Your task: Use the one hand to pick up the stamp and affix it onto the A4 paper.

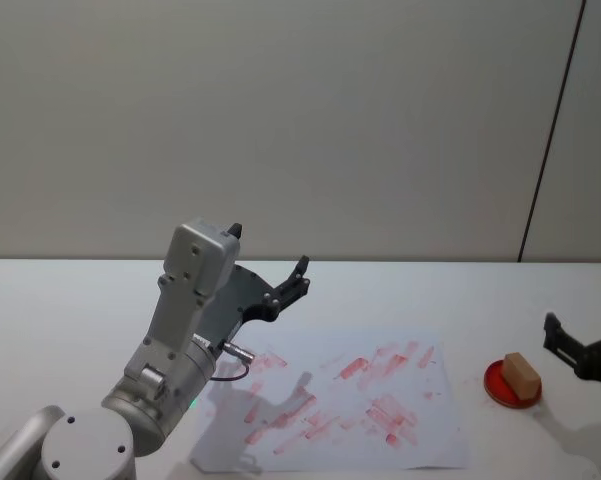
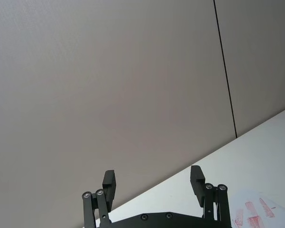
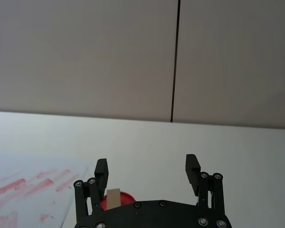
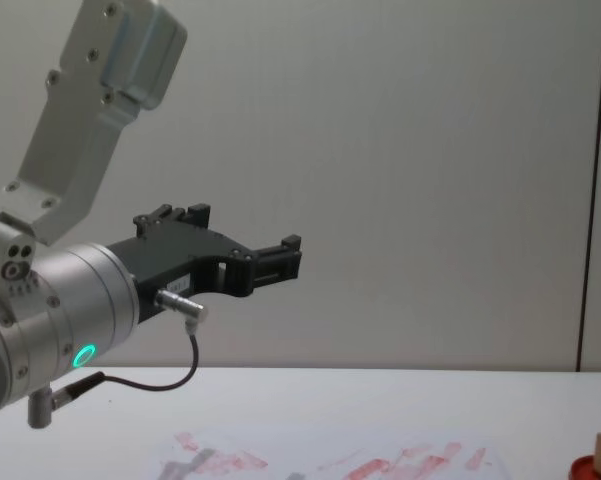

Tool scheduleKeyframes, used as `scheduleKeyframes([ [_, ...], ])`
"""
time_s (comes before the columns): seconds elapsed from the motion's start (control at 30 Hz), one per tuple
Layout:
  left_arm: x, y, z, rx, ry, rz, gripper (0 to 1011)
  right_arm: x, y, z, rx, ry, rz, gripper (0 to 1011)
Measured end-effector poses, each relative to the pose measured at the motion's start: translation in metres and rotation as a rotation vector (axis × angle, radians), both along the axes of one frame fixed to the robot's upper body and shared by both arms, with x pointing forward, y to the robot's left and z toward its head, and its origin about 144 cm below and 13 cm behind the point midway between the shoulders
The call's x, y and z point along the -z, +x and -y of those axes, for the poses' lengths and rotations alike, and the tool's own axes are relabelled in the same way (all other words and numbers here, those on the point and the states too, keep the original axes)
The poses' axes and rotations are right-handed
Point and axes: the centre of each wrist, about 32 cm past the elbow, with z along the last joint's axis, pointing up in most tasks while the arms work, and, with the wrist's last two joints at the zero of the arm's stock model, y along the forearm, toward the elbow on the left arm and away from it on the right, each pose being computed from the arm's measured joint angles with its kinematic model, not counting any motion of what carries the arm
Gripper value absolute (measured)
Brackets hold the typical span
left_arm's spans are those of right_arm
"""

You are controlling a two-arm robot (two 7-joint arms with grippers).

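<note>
- Pale grey wall (image 1: 280,110) fills the upper half of the head view, with a dark vertical seam (image 1: 552,130) near its right edge; below it runs a white desk (image 1: 400,295).
- The stamp (image 1: 521,374) sits at the lower right of the head view on a round red pad (image 1: 498,388), well right of the A4 paper (image 1: 330,440) and not touching it.
- It is a small pale tan block with plain flat faces, the top face lighter than the side.
- In the head view its long axis slants from upper left to lower right. In the right wrist view it shows a narrow pale face, taller than wide.
- The A4 paper lies flat at lower centre of the head view, white, covered with smeared red marks and a few grey smudges.
- The right tool (image 3: 147,166) is at the right edge of the head view, just right of the stamp and apart from it. Its jaws are spread wide and hold nothing. In its own wrist view the stamp and pad appear low in the frame beside one finger (image 3: 101,167).
- The left tool (image 2: 152,183) hangs raised above the desk at left of centre in the head view, over the paper's upper left corner, on a silver wrist with a green light and a cable. Its jaws are spread and empty.
</note>
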Motion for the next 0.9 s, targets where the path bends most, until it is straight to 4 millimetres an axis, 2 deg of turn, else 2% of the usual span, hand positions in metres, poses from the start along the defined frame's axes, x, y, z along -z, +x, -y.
scheduleKeyframes([
  [0.4,0.0,0.0,0.0,0.0,0.0,0.0,1002,0.014,0.018,-0.008,-0.039,-0.039,-0.155,1001],
  [0.9,0.0,0.0,0.0,0.0,0.0,0.0,1002,0.027,0.036,-0.023,-0.099,-0.076,-0.236,1001],
])
